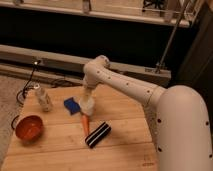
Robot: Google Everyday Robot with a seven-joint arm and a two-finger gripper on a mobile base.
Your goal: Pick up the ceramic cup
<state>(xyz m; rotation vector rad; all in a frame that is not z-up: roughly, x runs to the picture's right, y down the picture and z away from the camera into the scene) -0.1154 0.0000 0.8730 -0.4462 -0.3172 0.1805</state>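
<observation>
The small white ceramic cup [86, 109] stands on the wooden table [55, 150], just right of the blue sponge [71, 105]. My gripper [88, 100] hangs from the white arm straight down onto the cup, and its end merges with the cup's top. The arm bends at an elbow above the table's far edge and runs back to my large white body at the right.
An orange carrot-like item [85, 125] lies just in front of the cup. A black-and-white striped object [97, 135] lies to its right. A slim clear bottle [44, 99] stands at the left and an orange-red bowl [28, 127] at the front left. Cables lie on the floor at the left.
</observation>
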